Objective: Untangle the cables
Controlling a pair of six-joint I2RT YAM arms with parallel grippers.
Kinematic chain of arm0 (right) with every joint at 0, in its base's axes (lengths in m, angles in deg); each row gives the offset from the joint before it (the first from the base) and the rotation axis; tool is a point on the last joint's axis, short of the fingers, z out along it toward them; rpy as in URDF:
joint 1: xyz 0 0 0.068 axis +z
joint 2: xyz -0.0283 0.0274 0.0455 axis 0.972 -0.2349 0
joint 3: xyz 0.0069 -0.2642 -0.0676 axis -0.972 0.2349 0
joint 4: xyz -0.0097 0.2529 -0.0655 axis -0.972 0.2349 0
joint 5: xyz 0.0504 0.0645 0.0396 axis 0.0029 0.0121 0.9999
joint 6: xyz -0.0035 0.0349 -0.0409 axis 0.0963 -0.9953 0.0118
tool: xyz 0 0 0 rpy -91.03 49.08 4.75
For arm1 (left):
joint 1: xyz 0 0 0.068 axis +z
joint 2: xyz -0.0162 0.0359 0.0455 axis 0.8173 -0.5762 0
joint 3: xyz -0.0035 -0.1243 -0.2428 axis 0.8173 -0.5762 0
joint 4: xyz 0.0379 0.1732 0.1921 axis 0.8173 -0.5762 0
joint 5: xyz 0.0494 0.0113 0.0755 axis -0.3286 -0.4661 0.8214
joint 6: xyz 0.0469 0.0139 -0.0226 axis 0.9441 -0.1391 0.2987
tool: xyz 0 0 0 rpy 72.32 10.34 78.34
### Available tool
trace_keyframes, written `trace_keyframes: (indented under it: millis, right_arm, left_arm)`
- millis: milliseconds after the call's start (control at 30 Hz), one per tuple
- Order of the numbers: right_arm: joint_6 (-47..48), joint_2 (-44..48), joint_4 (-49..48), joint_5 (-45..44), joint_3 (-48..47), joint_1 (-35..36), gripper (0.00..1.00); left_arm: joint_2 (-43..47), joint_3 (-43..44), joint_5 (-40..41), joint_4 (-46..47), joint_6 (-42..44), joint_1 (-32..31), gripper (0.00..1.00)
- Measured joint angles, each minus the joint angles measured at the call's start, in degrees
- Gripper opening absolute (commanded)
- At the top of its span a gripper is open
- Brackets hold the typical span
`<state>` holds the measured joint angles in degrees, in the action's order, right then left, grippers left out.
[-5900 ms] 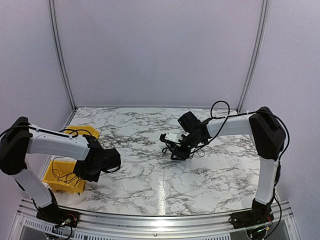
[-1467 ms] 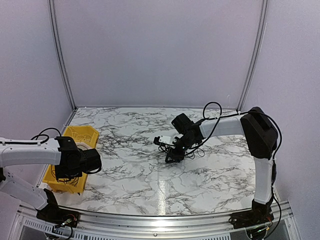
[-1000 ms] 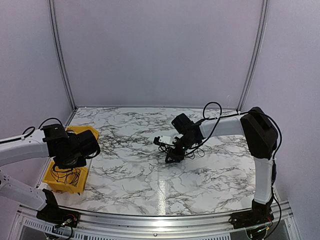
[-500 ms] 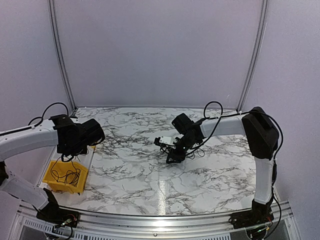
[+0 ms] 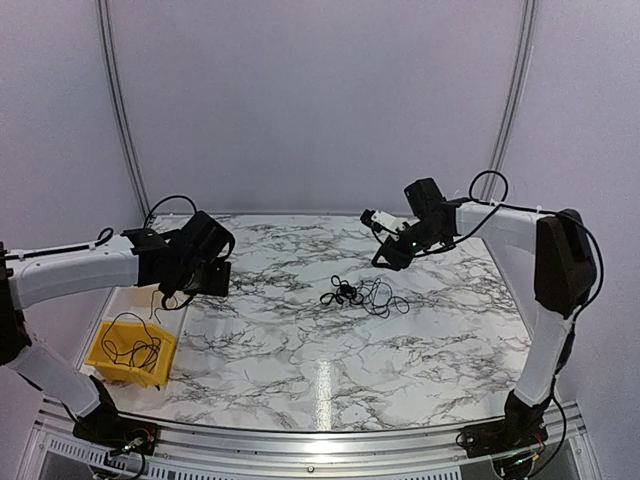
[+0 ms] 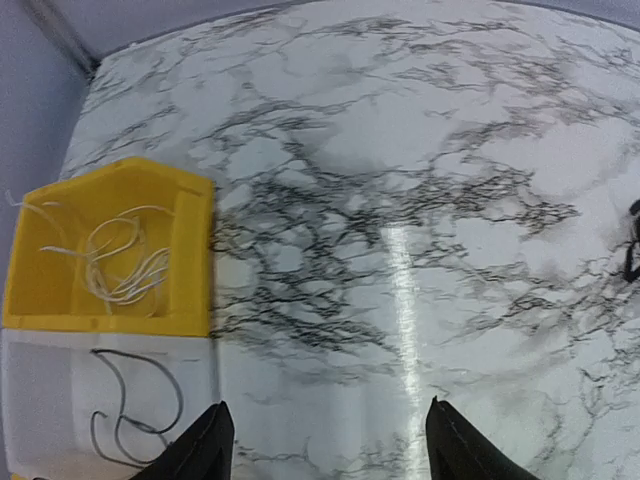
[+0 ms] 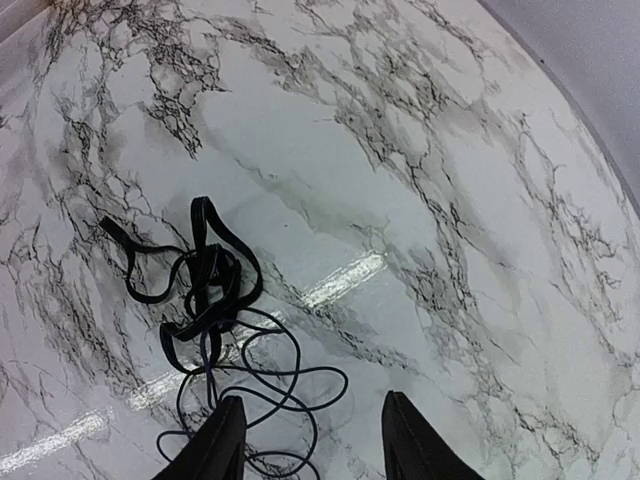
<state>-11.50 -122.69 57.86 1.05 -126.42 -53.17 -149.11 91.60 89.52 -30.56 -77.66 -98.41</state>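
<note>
Located the cables (image 5: 360, 295) near mid-desk, a little toward the far edge and right of centre, lying flat on the marble desk (image 5: 300, 350) as one loose black bunch. Could not count the strands. Saw flat, strap-like loops knotted together at one end and thinner round loops trailing from them, crossing in several places. Found nothing touching or gripping the bunch.

Checked the right gripper (image 7: 312, 440): raised above the desk toward the far edge, right of centre, looking down on the bunch, fingers part open with nothing between them. Checked the left gripper (image 6: 325, 455): raised over the left part of the desk, well apart from the bunch, fingers likewise part open and empty.

Recorded at the left edge a yellow bin (image 6: 195, 250) holding pale thin wires. Recorded just beside it, toward the near left corner, a second bin (image 5: 125, 375) holding a single thin black wire (image 5: 140, 345).

Judged the task part done, taking the binned wires as already separated, though cannot confirm their origin from these views. Judged the remainder to be the whole mid-desk bunch, not yet undone, with several crossings to clear before freeing any strand. Expect the next move to call for a descent of the right gripper onto the knotted end, with the left arm still clear of the bunch.
</note>
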Motion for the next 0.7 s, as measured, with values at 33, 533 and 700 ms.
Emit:
trace_keyframes:
  millis: [33,533,700]
  right_arm:
    - [-0.09,-0.44,0.07,0.13,-0.57,0.24,0.51]
    - [0.04,-21.66,3.93,-1.77,-20.61,10.23,0.39]
    - [-0.5,-24.15,5.29,-2.27,-21.77,10.01,0.18]
  left_arm:
    - [-1.09,0.37,-2.6,2.32,1.05,-0.13,0.68]
    - [-1.99,-2.29,-18.08,17.59,1.46,-2.23,0.7]
    - [1.25,-4.85,-18.97,18.25,0.94,-2.23,0.7]
